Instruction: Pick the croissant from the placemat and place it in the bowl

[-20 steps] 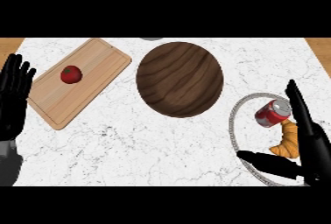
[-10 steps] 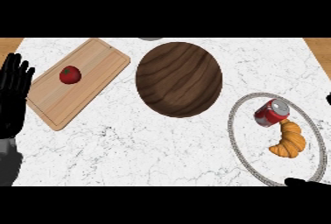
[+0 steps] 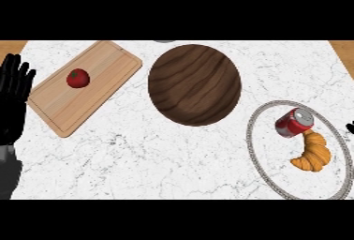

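Golden curved croissant [image 3: 313,153] on round grey-rimmed placemat [image 3: 266,165], touching red can [image 3: 294,123]. My left hand [image 3: 14,96] rests, fingers straight; right hand [image 3: 350,127] barely visible, fingers unclear.

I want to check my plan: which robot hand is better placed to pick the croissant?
The right robot hand: it shows at the right edge beside the croissant on the placemat. The left robot hand rests far across the counter.

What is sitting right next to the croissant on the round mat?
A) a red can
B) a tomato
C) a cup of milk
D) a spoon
A: a red can lies on the round placemat just above the croissant, up against its top end, while the tomato is far off on the wooden cutting board.
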`<state>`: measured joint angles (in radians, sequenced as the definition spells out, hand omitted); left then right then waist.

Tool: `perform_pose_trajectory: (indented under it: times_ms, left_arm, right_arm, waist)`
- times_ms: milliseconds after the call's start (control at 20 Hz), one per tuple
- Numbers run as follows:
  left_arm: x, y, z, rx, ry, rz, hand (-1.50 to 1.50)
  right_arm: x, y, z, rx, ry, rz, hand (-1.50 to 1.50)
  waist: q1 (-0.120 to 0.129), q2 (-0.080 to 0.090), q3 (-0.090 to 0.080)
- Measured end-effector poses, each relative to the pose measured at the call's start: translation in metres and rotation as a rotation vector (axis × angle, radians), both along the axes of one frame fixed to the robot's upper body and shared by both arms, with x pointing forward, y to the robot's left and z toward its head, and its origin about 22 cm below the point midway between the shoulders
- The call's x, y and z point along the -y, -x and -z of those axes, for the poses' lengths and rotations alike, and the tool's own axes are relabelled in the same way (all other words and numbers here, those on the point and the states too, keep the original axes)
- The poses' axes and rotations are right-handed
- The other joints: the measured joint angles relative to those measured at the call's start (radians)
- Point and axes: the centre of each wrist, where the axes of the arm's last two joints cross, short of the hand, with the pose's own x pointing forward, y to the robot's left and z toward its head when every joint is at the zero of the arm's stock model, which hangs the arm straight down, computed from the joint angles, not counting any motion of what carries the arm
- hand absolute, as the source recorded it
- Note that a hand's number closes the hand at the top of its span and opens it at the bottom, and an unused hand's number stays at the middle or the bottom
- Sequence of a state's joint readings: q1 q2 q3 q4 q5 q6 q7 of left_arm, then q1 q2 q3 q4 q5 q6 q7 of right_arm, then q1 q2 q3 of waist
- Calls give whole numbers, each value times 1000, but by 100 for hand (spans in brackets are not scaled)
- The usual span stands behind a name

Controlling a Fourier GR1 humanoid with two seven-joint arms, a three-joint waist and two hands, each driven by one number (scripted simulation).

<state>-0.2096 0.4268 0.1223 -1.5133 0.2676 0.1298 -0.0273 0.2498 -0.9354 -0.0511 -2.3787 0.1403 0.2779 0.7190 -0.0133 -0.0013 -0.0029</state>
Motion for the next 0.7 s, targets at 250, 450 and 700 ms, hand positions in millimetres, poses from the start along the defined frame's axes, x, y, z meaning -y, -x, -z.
perform_pose_trajectory:
  times_ms: [250, 450, 700]
  left_arm:
    - [4, -3, 5, 0, 1, 17, 0]
    - [5, -5, 7, 3, -1, 14, 0]
    - [7, -9, 12, 2, 0, 16, 0]
  right_arm:
    - [10, -10, -10, -92, 32, 23, -150]
    - [13, -10, 3, -121, 35, 32, -150]
    - [19, -27, 21, -150, 38, 44, -150]
  waist:
    - [8, 1, 2]
    - [7, 1, 2]
    - [12, 2, 3]
